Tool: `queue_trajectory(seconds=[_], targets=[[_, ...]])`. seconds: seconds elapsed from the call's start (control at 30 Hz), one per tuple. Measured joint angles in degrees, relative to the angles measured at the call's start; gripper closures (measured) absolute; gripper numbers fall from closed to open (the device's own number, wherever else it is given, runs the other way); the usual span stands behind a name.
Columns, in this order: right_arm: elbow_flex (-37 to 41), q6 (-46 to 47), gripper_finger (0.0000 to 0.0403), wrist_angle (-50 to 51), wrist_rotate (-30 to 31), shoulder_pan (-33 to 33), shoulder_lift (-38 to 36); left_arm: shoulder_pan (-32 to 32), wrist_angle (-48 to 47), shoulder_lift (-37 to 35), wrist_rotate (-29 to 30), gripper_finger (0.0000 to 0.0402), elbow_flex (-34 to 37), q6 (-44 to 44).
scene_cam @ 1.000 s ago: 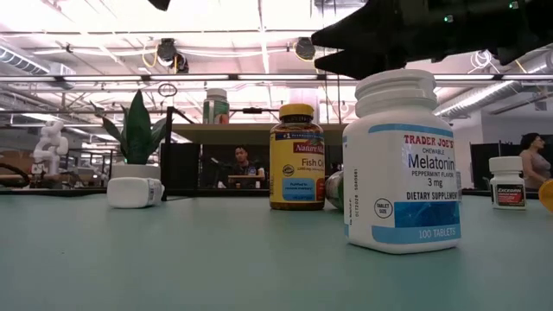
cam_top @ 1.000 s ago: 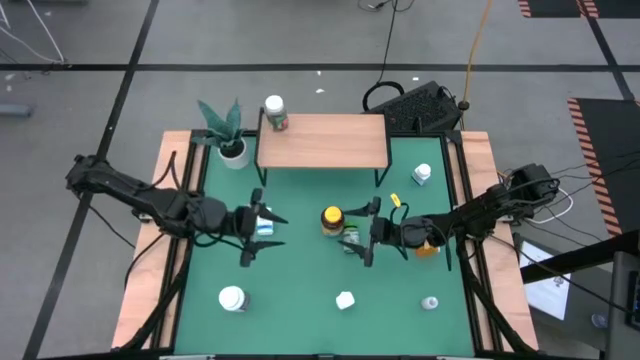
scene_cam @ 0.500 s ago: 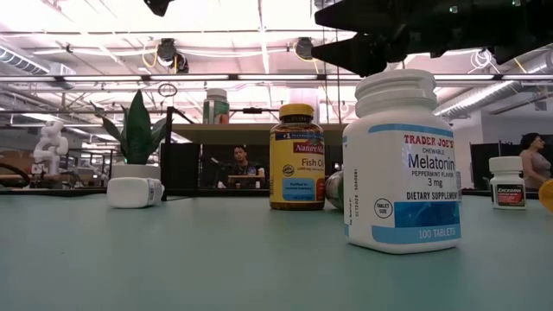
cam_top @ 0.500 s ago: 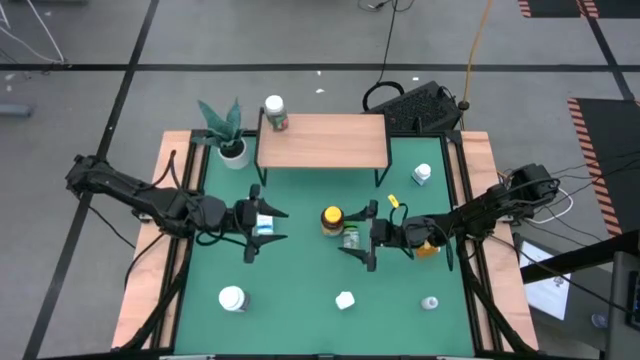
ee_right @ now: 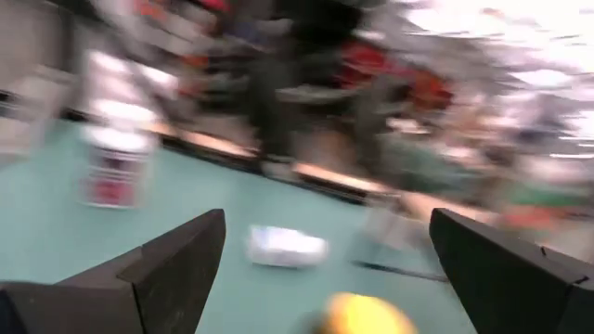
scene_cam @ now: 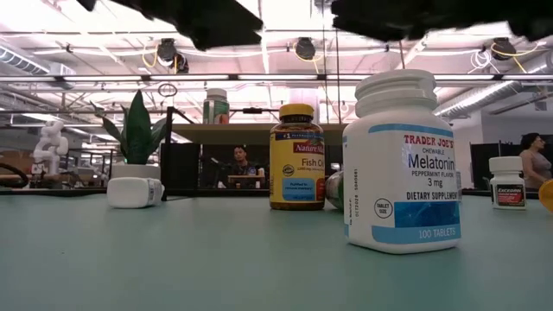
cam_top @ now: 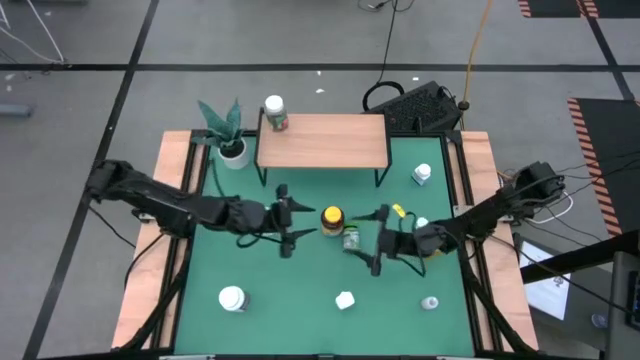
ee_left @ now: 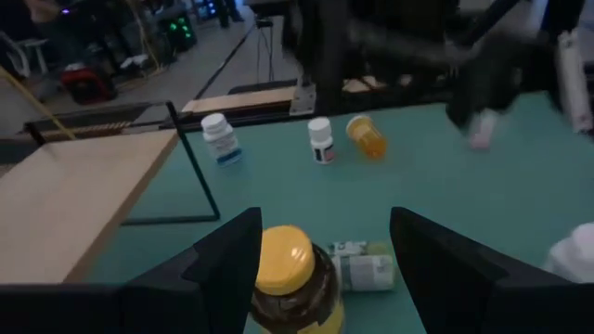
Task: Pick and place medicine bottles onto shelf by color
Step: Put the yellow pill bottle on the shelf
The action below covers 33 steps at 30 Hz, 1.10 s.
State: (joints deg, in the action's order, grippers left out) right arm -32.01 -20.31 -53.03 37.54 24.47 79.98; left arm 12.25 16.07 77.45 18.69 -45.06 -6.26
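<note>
From above: left tool [cam_top: 296, 217] spread open with nothing in it, just beside the amber bottle with yellow cap [cam_top: 332, 219] near the middle of the green desk [cam_top: 300, 290]. Right tool [cam_top: 379, 240] spread wide and empty on the other side, near a small green-labelled bottle lying on its side [cam_top: 351, 239]. On the shelf [cam_top: 322, 141], toward the far edge of the desk, only one white-capped bottle [cam_top: 274, 112] at its left corner. Elsewhere on the desk: a white bottle [cam_top: 422, 174] near the shelf's right leg, a white jar [cam_top: 232, 298], a small white bottle [cam_top: 345, 300] and a grey-capped one [cam_top: 430, 303] along the near side. Potted plant [cam_top: 227, 130] left of the shelf.

At desk height: large white melatonin bottle [scene_cam: 403, 161] upright and closest, amber fish-oil bottle [scene_cam: 296, 157] upright behind it, a white bottle on its side [scene_cam: 135, 192] at left, a small white one [scene_cam: 507, 182] at right. Dark arm shapes overhead (fingers not separable here). A person seated [scene_cam: 239, 163] in the room behind.

Left wrist: open fingers [ee_left: 223, 269] flanking the yellow cap, not gripping; orange bottle on its side [ee_left: 367, 136] farther off.

Right wrist: heavily blurred; fingers [ee_right: 172, 261] wide apart, yellow cap low between them.
</note>
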Motion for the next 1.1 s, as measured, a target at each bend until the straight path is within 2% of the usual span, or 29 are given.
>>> queue_trajectory(seconds=[0.07, 0.1, 0.17, 0.23, 0.37, 0.47, 0.57, 0.73, 0.93, 1.1], targets=[[0.0, -4.9, 0.0028, 1.4, 10.3, 3.0, -3.1, 0.2, 1.9, 1.9, 0.1, 0.0163, -0.4, -1.4], [0.0, -6.1, 0.0028, 2.0, 13.6, 4.4, -4.6, 0.2, 2.5, 2.4, 0.0, 0.0163, -0.8, -1.9], [0.0, -6.7, 0.0028, 4.8, 17.8, 7.0, -7.8, 0.2, 2.5, 3.2, -0.2, 0.0163, -1.4, -2.2], [0.0, -5.2, 0.0028, 9.8, 19.4, 9.0, -10.3, 0.2, 3.3, 4.5, 0.3, 0.0163, -2.0, -1.2], [2.4, 2.3, 0.0028, 15.2, 19.3, 12.1, -12.5, 0.7, 3.7, 8.8, 7.3, 0.0163, -3.4, -0.4], [5.4, 8.8, 0.0028, 14.6, 19.3, 12.7, -12.5, 0.3, 3.3, 12.3, 8.6, 0.0163, -4.9, -0.9], [8.6, 15.2, 0.0028, 12.9, 15.0, 12.3, -12.5, -0.7, 2.2, 14.7, 8.6, 0.0163, -7.1, 0.2], [15.1, 21.1, 0.0028, 2.8, 8.8, 10.2, -11.2, -2.8, -4.7, 17.1, 5.7, 0.0163, -11.6, 0.5], [19.4, 22.4, 0.0028, -6.6, 9.0, 9.7, -10.7, -4.7, -9.1, 18.0, 0.9, 0.0160, -13.4, 2.2], [20.3, 21.5, 0.0028, -8.9, 8.9, 9.2, -10.7, -7.1, -8.7, 17.5, 0.8, 0.0119, -13.4, 1.0]])
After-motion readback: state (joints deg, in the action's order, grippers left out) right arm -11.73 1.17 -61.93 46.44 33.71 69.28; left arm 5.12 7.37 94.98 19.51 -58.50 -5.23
